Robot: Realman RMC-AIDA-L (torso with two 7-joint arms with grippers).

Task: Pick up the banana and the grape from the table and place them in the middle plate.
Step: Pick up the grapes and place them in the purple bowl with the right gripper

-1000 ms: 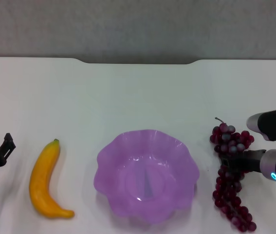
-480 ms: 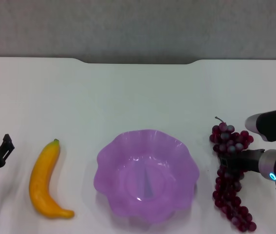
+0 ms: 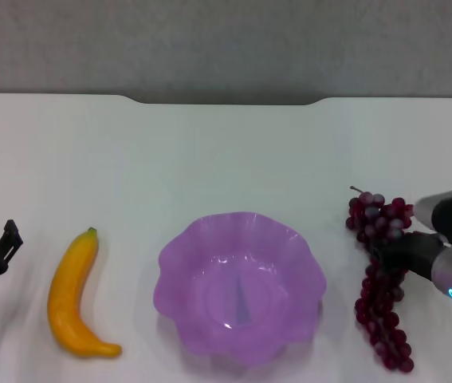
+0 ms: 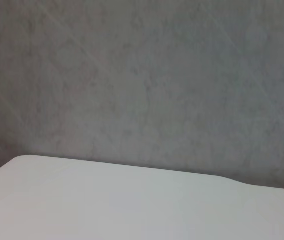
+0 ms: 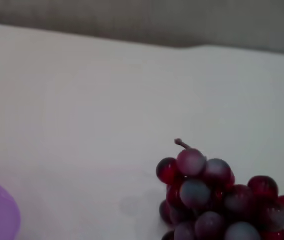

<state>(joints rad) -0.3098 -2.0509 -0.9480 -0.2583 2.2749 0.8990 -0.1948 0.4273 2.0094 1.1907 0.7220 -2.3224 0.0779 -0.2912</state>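
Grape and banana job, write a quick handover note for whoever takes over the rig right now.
Right gripper: closed on the grape, with the bunch hanging down right of the middle plate; whether its low end is off the table can't be told.
Left gripper: parked at the table's left edge, left of the banana; holds nothing.
Banana: lies on the table left of the plate, untouched.
Done: grape gripped. Plate holds no fruit.
Left: grape into plate, then banana into plate.
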